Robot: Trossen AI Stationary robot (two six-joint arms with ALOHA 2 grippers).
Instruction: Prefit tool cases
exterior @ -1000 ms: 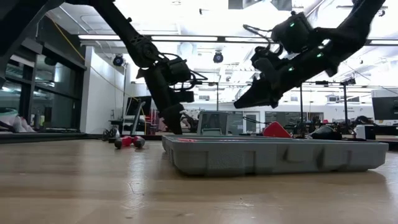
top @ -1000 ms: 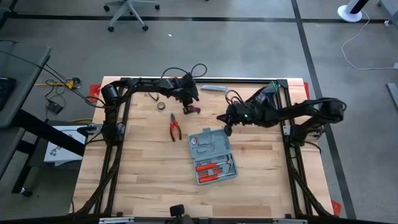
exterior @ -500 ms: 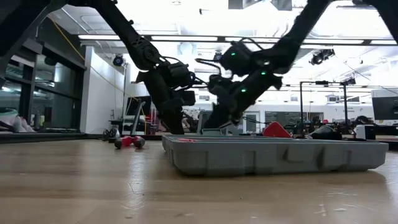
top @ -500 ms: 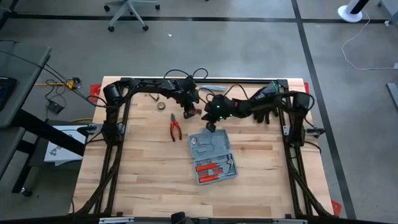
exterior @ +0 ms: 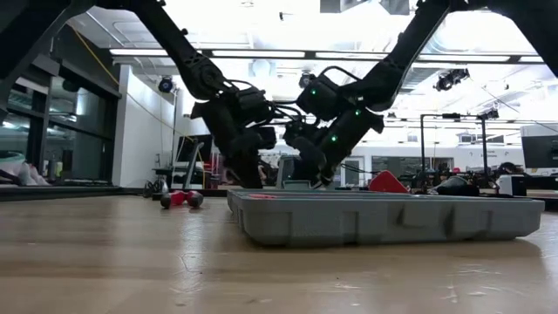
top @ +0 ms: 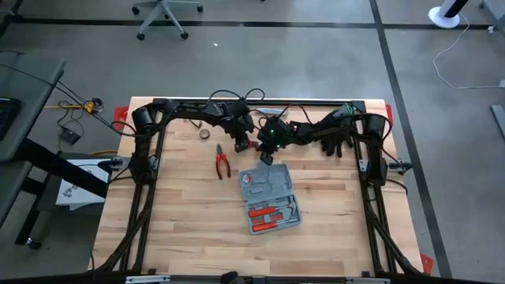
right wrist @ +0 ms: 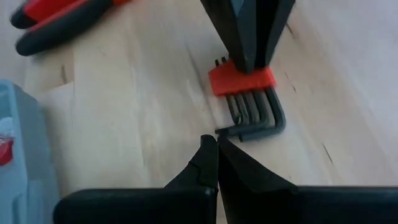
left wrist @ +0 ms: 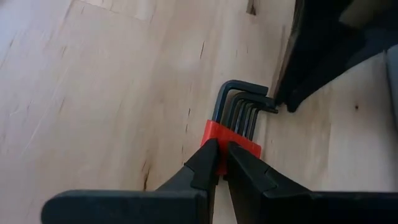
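The tool case (top: 269,199) lies open near the middle of the wooden table (top: 189,229), a blue-grey moulded shell with red-handled tools seated in the slots of its nearer half. Beyond it, the left gripper (left wrist: 222,163) is pinched on the red holder of a hex key set (left wrist: 239,118) held just above the wood. The right gripper (right wrist: 217,149) points down with its fingers pressed together, holding nothing, its tips right at the bent ends of the keys. Red-handled pliers (top: 222,163) lie just left of the case.
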